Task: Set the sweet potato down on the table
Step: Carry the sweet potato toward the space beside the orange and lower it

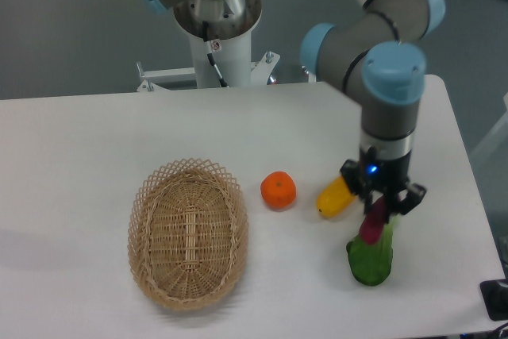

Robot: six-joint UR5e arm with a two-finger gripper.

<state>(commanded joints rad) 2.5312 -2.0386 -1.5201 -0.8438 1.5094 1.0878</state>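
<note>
A white table (95, 132) spreads beneath a UR5e arm (389, 77) whose gripper (379, 206) hangs near the right-hand front edge, fingers pointing down at a slight tilt. Well off to the gripper's left sits an oval wicker basket (188, 232); nearer on that same side rests a round orange (279, 190), and just beside the fingers, partly hidden behind them, lies a yellow oblong vegetable (335, 198). Directly below the gripper lies a green vegetable (370, 260), flat on the table well below the fingertips. Between the fingers is the sweet potato (373, 224), pinched at its upper end and dangling with its long axis nearly upright, tilted slightly; its lower tip appears to overlap the green vegetable, though whether the two touch cannot be told. Judged from this, the tuber is not yet on the tabletop, and bare surface lies to either side of the green piece rather than straight under the gripper.
</note>
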